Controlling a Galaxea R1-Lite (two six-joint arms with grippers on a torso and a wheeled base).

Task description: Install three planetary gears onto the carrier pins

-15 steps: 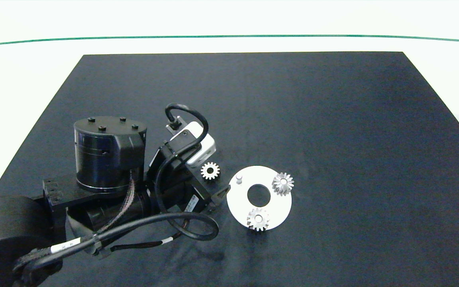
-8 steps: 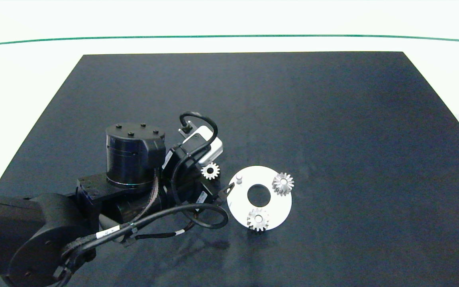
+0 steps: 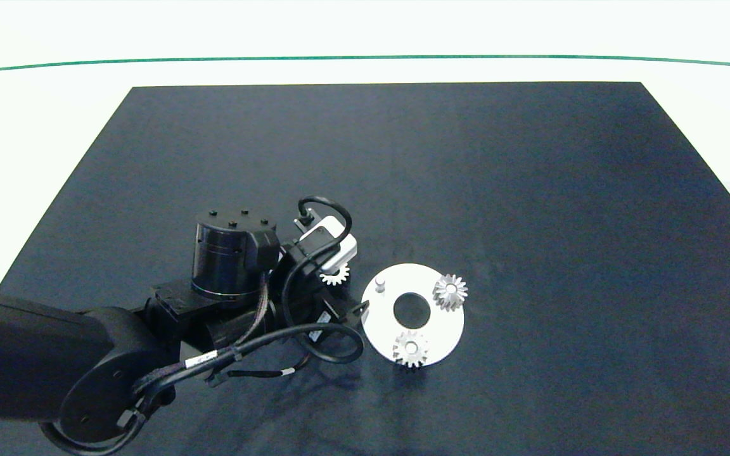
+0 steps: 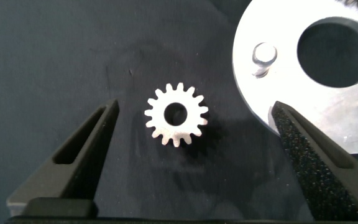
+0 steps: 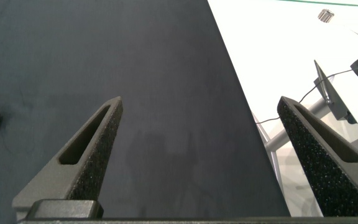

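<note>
Left gripper (image 4: pixel 188 134) now lower, spread wide astride loose gear (image 4: pixel 176 115), seemingly untouched

A matte black rectangular mat (image 3: pixel 403 164) covers a bright white tabletop (image 3: pixel 42 120). A thin green line (image 3: pixel 365 57) crosses the far white surface. Beyond the table edge, a pale floor (image 5: pixel 303 68) carries a dark cable (image 5: pixel 284 109) and what may be a metal stand (image 5: pixel 328 93).

black mat (image 3: pixel 530 190) on a white table (image 3: pixel 35 126), w/ gear bits on it

white carrier disc (image 3: pixel 447 326) lies flat on the mat, near side. one loose planetary gear (image 4: pixel 176 115) sits flat on the mat just beside the disc's rim, not touching afaict.
</note>
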